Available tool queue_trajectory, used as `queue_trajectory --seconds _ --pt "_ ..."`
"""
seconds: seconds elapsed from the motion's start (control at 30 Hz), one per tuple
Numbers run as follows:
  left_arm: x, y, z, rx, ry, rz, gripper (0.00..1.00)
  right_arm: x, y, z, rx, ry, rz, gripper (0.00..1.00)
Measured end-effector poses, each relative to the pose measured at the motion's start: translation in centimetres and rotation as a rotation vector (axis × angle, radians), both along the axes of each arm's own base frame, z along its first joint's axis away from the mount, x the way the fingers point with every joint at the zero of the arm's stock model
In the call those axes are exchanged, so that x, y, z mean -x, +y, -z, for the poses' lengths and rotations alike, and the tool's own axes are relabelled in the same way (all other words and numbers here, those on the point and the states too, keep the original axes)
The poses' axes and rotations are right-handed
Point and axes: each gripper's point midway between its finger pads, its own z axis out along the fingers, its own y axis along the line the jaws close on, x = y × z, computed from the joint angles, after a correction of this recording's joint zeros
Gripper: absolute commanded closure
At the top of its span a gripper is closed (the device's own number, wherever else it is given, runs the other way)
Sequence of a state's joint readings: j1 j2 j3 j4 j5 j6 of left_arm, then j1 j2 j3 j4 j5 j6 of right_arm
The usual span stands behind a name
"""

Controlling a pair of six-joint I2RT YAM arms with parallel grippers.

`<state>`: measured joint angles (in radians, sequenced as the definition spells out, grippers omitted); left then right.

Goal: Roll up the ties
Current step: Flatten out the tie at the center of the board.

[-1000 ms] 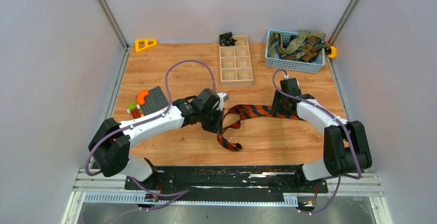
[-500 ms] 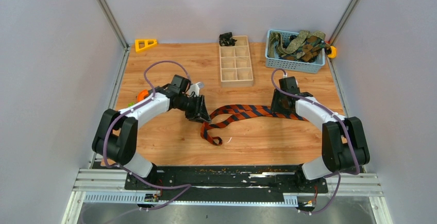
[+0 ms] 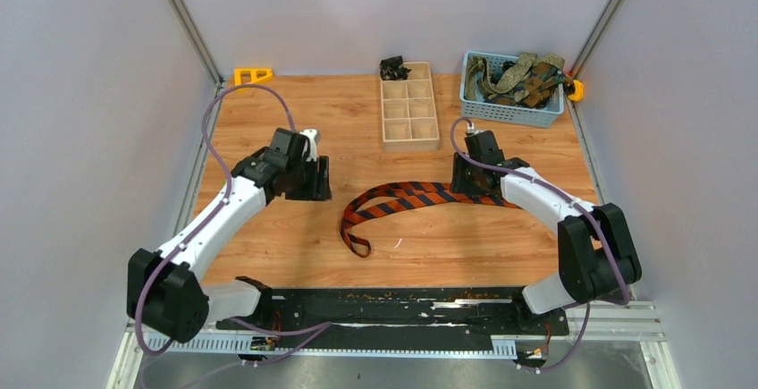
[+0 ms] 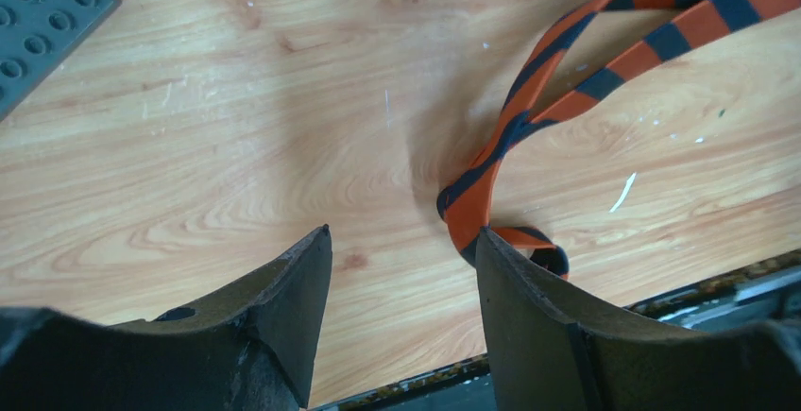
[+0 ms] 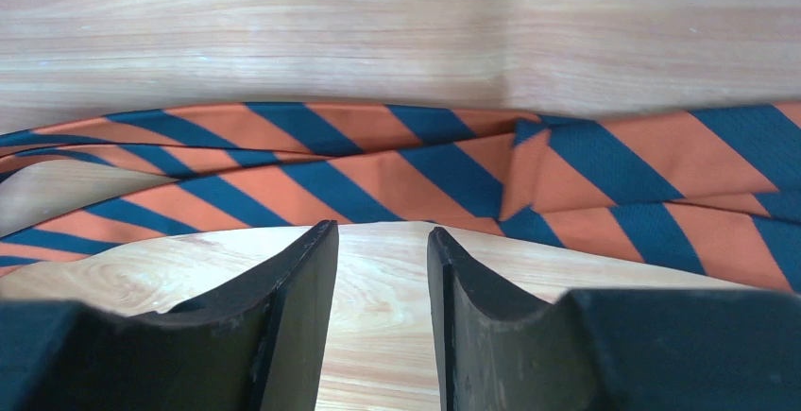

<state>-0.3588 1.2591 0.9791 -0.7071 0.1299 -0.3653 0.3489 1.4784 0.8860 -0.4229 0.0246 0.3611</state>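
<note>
Moved since earlier: left gripper [image 4: 404, 241] has swung away to the left and let go of the striped tie [image 3: 402, 197], which a second ago hung partly lifted from it.
Tie then and now: bunched and raised near the left fingers before — now slack on the table [image 3: 357, 130] in a shallow arc, its near end curled over on itself [image 4: 491, 213].
Right arm: shifted a little to the left, and still low over the right-hand stretch of the tie.
Left gripper: jaws wide apart, nothing between them, only wood in the gap; the curled end lies just beside the right-hand finger, and a grey studded plate [image 4: 38, 24] is at the far corner of the wrist view.
Right gripper [image 5: 383, 233]: jaws narrowly parted and empty; the striped cloth runs crosswise just beyond the fingertips, and I cannot tell whether they touch it.
Other ties [image 3: 523, 76]: heaped in the basket [image 3: 509, 114] at the far right, well apart from both arms.
Step in hand: probably laying the tie out before rolling — no coil is started yet.
Next move calls for: likely straightening the twisted, doubled strands, then pinching one end and turning it over itself while the other arm keeps the length steady.
Risk: slack cloth may slide or unroll.
</note>
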Motion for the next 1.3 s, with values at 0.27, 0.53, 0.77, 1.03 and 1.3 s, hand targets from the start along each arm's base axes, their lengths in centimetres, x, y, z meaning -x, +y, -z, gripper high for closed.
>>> queue_trajectory --seconds 0.27,0.53,0.77,1.03,1.3 --pt "6.3 -2.7 2.0 -0.113 0.023 0.103 0.34 -0.6 3.1 -0.8 -0.014 -0.036 -0.078 0.60" --pt "10.4 -6.5 2.3 -0.131 0.042 0.215 0.34 0.1 4.1 0.1 -0.005 -0.011 -0.109 0.60" --pt "11.7 -11.3 3.4 -0.116 0.073 0.322 0.39 0.0 4.4 0.0 -0.009 -0.021 -0.117 0.60" --pt "11.6 -13.1 7.2 -0.162 0.136 0.348 0.44 0.6 4.3 0.8 -0.002 -0.005 -0.122 0.60" --pt "10.7 -13.7 8.7 -0.198 0.129 0.331 0.84 0.8 4.3 1.0 0.000 0.001 -0.124 0.60"
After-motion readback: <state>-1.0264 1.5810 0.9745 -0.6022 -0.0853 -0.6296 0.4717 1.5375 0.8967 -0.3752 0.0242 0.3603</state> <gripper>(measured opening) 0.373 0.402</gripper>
